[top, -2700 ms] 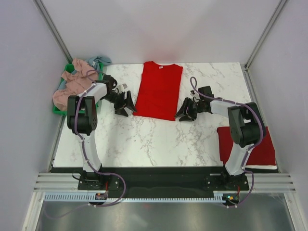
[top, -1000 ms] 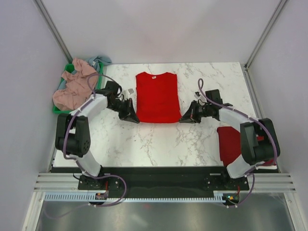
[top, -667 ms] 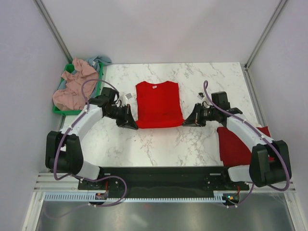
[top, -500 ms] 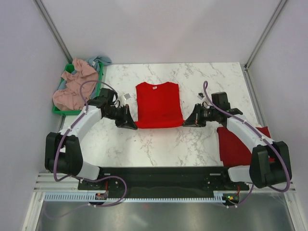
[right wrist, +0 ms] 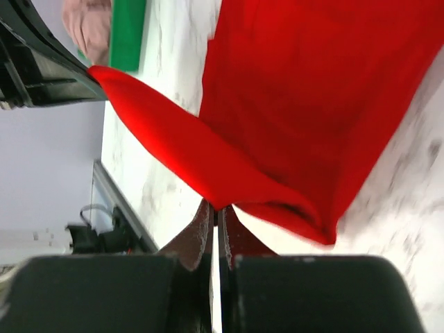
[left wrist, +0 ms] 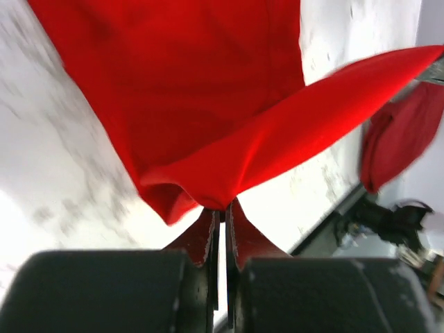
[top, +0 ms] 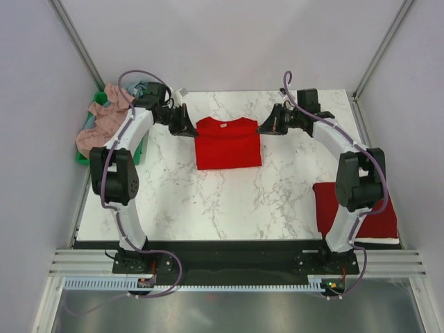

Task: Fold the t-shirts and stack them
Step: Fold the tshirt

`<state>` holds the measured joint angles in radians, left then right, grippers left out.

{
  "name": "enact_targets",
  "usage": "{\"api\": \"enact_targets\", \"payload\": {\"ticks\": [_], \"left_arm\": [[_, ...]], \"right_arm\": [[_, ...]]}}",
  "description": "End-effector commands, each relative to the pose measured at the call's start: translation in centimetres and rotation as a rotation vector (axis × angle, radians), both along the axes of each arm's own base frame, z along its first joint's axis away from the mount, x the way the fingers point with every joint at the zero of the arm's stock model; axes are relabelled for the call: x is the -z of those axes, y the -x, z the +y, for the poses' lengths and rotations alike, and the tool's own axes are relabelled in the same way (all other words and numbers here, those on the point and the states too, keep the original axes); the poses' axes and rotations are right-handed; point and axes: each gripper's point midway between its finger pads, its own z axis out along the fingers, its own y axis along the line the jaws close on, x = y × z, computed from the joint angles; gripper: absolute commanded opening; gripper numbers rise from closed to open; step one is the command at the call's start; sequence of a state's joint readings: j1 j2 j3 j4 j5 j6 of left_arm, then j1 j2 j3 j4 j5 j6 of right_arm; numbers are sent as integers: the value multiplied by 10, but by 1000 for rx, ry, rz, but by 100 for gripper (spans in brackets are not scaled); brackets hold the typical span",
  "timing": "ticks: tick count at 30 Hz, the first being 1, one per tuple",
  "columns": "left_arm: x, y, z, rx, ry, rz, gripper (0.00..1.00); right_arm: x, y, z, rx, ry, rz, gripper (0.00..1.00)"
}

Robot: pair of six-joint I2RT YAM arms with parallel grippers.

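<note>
The soft bright red fabric t-shirt (top: 227, 147) lies mid-table toward the far edge. The left gripper (top: 189, 126) and right gripper (top: 266, 127) each hold a lifted corner with jaws pinched tight on the cloth. Both corners should be lowered level, with edges aligned, before release. The green plastic bin (top: 98, 99) crowds the left arm. Open room lies on the white marble tabletop (top: 208, 201) toward the bases.

Table (top: 229, 201): white marble-pattern top with grey veining, filling the centre of the top view; black strip (top: 229, 246) along its lower edge; ribbed aluminium rail (top: 236, 263) below that; dull grey sheet (top: 229, 312) across the bottom of the frame. Walls: plain pale lilac-grey panels at top (top: 229, 41), left (top: 35, 173) and right (top: 416, 139); slanted metal posts at upper left (top: 76, 41) and upper right (top: 382, 48). Lighting even and diffuse; shadows soft.
</note>
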<state>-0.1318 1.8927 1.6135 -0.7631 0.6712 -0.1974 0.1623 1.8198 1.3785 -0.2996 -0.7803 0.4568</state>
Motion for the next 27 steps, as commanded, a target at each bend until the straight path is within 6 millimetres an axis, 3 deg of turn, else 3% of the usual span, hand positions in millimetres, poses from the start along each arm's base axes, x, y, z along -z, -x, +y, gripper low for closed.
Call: {"api": "enact_targets", "payload": {"ticks": [1,2,3,4,5,7,8,9,10,11,13,15,16,18,19,21,22,23,24,25,27], "left_arm": [[-12,-56,7,20,-75,-158,2],[7,-70,9,18,-97,-141,2],[-5,-87,8,16,-102,-198,2],[-1,-97,9,21,-113,-211,2],[20,-108,11,15,-137,-192,2],[19,-131,12,9,-152,-242,2],[41,-142,13,3,-171,-229,2],[38,-153,12,-6,-175,-261,2],[43,-161,12,-28,-173,-260,9],[50,-173,15,-55,-193,-275,19],[55,-190,17,-97,-220,-303,35],[44,-202,22,-139,-278,-357,43],[24,-202,20,-143,-292,-400,52],[2,-198,22,-146,-317,-443,55],[-28,-194,24,-166,-348,-500,59],[-46,-180,24,-156,-368,-520,62],[-75,-169,22,-148,-362,-571,62],[-71,-158,19,-123,-359,-553,62],[-73,-148,13,-92,-335,-545,61],[-88,-134,8,-61,-294,-555,59],[-81,-101,-22,99,-113,-495,54]], "right_arm": [[-21,-57,-7,25,19,-160,0],[-6,-69,-7,32,27,-139,0],[-16,-83,-5,34,20,-178,0],[-1,-95,-3,37,22,-169,0],[-8,-110,-3,52,23,-204,0],[-2,-127,0,63,13,-215,0],[19,-138,2,66,16,-197,0],[11,-152,5,72,5,-230,9],[35,-164,5,72,6,-220,20],[23,-180,7,76,-1,-278,34],[32,-202,4,103,29,-327,41],[6,-215,2,117,50,-416,47],[-14,-216,-5,139,63,-453,50],[-23,-208,-12,133,89,-467,56],[-38,-200,-17,132,108,-483,59],[-19,-180,-22,117,140,-415,66],[-22,-167,-25,102,142,-389,66],[-1,-153,-27,84,151,-332,66],[6,-144,-28,78,147,-291,66],[12,-133,-28,71,142,-251,68],[38,-108,-26,25,105,-157,70]]}}
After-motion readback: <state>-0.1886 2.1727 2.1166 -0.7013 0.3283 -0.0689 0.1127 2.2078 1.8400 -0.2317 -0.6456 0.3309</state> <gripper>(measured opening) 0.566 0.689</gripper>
